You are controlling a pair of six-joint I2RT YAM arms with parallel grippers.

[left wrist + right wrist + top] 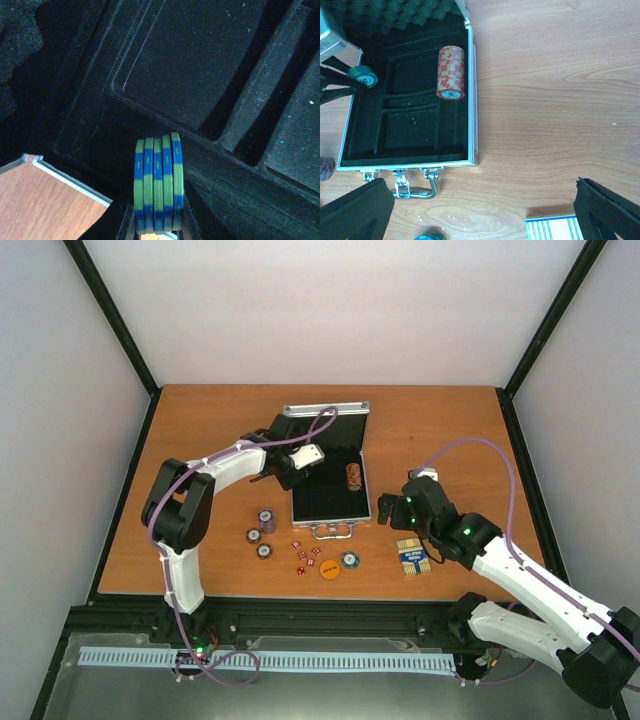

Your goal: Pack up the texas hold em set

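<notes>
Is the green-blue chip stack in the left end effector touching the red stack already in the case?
Apart. The right wrist view shows bare black lining between the green-blue chip stack held by the left end effector and the red stack.

The top camera overlooks the whole bench (210,430) from above its near edge, while both wrist cameras face down into the case (415,135), the left far closer.

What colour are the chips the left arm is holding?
Green and blue striped chips; left wrist view.
</notes>
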